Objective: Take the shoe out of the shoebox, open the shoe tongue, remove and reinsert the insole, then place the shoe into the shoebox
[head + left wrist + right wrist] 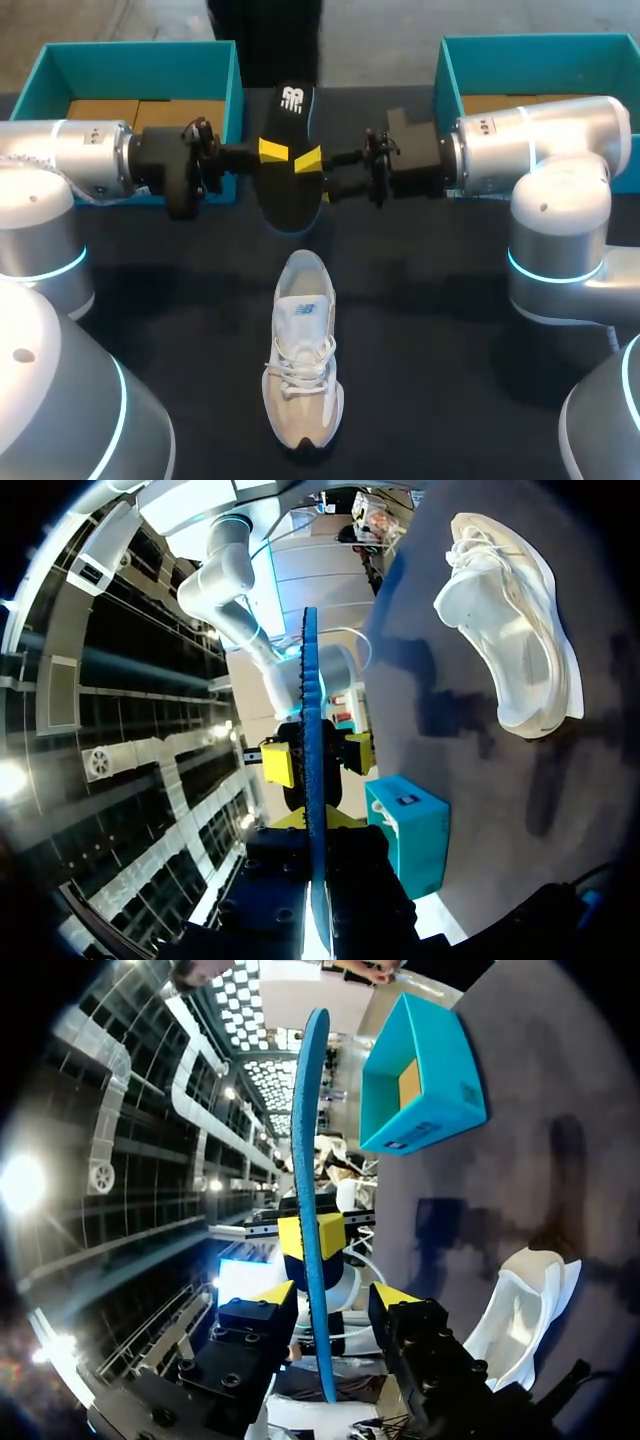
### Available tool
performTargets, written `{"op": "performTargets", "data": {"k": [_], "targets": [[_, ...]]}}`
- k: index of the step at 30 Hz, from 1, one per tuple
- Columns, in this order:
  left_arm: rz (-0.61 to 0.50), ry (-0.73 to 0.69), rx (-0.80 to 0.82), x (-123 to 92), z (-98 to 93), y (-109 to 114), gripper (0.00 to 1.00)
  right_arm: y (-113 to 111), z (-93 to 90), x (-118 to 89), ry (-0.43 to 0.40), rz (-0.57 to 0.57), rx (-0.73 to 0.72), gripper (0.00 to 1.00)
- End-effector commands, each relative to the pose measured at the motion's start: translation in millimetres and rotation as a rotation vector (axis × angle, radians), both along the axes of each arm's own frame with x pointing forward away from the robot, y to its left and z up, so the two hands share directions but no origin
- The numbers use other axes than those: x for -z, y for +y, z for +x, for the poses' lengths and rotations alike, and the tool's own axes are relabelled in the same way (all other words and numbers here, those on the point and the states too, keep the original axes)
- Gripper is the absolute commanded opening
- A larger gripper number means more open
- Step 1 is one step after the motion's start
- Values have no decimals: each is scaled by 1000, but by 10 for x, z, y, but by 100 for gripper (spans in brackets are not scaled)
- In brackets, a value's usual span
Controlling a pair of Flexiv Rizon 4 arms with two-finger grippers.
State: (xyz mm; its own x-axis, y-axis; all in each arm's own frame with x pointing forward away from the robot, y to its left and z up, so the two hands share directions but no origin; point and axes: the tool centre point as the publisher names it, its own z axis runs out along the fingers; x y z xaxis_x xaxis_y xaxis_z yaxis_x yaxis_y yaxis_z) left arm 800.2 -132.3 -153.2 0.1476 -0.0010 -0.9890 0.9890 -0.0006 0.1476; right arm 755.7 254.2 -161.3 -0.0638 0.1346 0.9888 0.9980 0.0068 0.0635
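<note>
hanging insole (290, 205) in left pincer (272, 150)

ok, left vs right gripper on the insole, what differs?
Left gripper is shut on the insole, tips pressed to both faces; right gripper is open, tips straddling it with gaps. Left gripper faces it from the left side, right gripper from the right. Both meet at the insole's middle.

Mid-table: shoe (302, 350); beyond it held insole (287, 165); room either side.

Surface: dark table (450, 400) | middle: white shoe (302, 350) upright on its sole, toe toward the near edge | far corners: left shoebox (140, 47), right shoebox (540, 40), teal, open
</note>
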Motion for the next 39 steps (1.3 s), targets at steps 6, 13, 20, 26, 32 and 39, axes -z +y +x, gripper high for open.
{"op": "performTargets", "data": {"k": [6, 13, 20, 26, 32, 39], "targets": [[-1, -5, -10, -7, -3, -26, 0, 9, 10, 22, 4, 1, 4, 39], [-3, -6, -23, -5, 9, -39, 0, 3, 12, 28, 6, 4, 7, 39], [-2, -2, -30, 10, 14, -37, 0, 12, 10, 38, 7, 5, 7, 35], [-1, -5, -29, 16, 8, -35, 0, 27, 6, 38, 5, 8, 3, 33], [0, -8, -34, 22, 8, -29, 0, 43, 5, 40, 6, 10, 1, 32], [0, -14, -41, 30, 20, -15, 0, 68, 12, 43, 7, 13, -2, 25]]}}
